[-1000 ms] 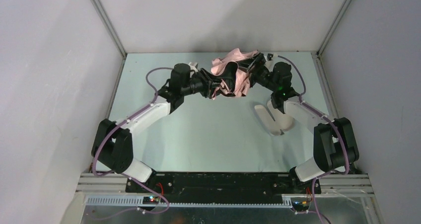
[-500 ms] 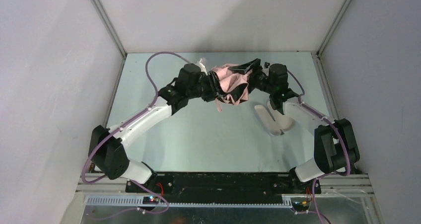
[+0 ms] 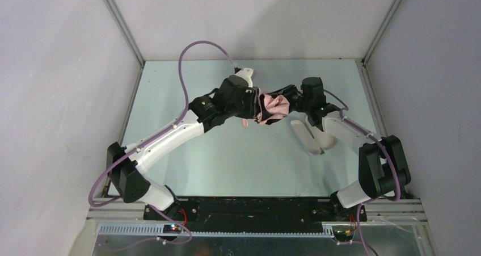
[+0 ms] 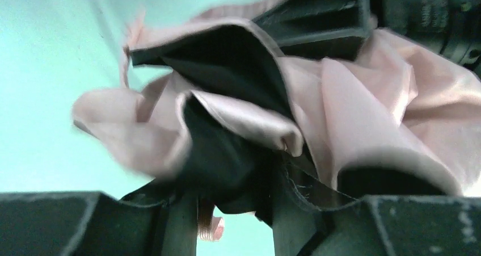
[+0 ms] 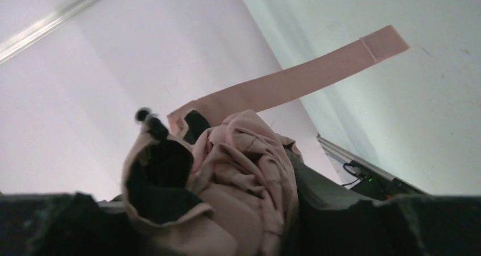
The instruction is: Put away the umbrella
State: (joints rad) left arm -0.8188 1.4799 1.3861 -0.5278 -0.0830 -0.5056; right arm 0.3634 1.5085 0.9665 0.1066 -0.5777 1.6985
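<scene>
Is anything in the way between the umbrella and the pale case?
Nothing lies between them. The umbrella is bunched between the left pincer and right pincer, near the case; only the right arm crosses above part of the case.

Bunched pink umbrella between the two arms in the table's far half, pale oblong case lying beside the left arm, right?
Not quite: the top external view shows the case lying beside the right arm, not the left. The umbrella is between the two arms in the far half, as you said.
</scene>
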